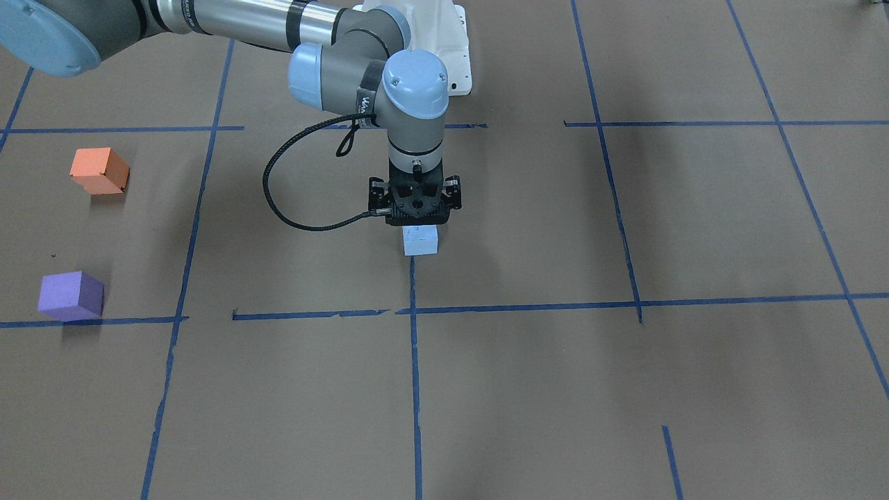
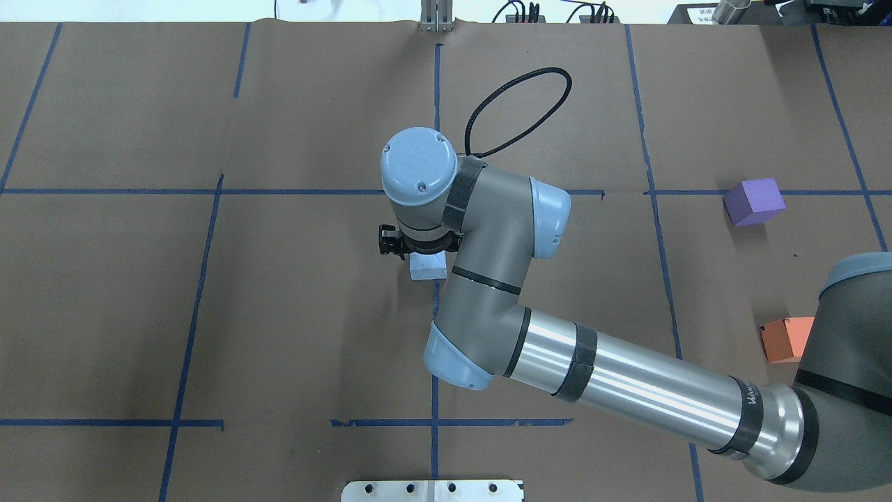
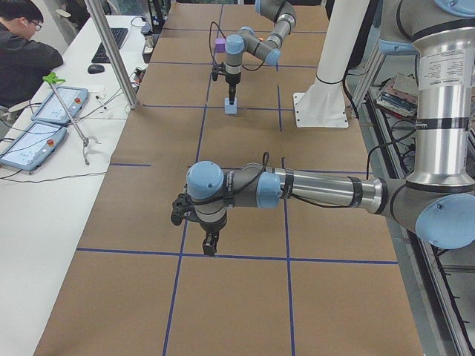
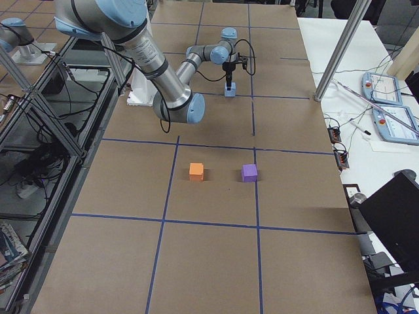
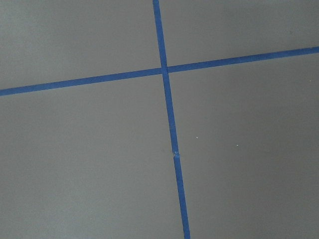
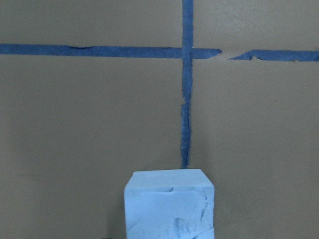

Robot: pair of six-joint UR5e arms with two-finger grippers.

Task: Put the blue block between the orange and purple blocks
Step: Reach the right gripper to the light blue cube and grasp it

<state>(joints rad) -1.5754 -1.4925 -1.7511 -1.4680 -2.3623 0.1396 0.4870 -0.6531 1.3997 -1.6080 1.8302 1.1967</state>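
Right gripper (image 1: 415,228): over blue block (image 1: 420,242), fingertips hidden — grip unclear.
Left gripper (image 3: 210,243): above the table, empty; side view only — cannot tell whether open.
Blue block: table (image 1: 625,389) centre, well apart from orange block (image 1: 99,170), purple block (image 1: 70,295).
Table: brown-papered, blue tape (image 1: 414,389) grid.

Brown paper (image 1: 694,208) covers the table, marked into large squares by blue tape lines (image 1: 414,389) — some ragged, some stopping short. At a white side table (image 3: 44,215) sits a person in a dark top (image 3: 26,55), near a keyboard (image 3: 111,38), a mouse (image 3: 96,68) and two tablets (image 3: 33,144).
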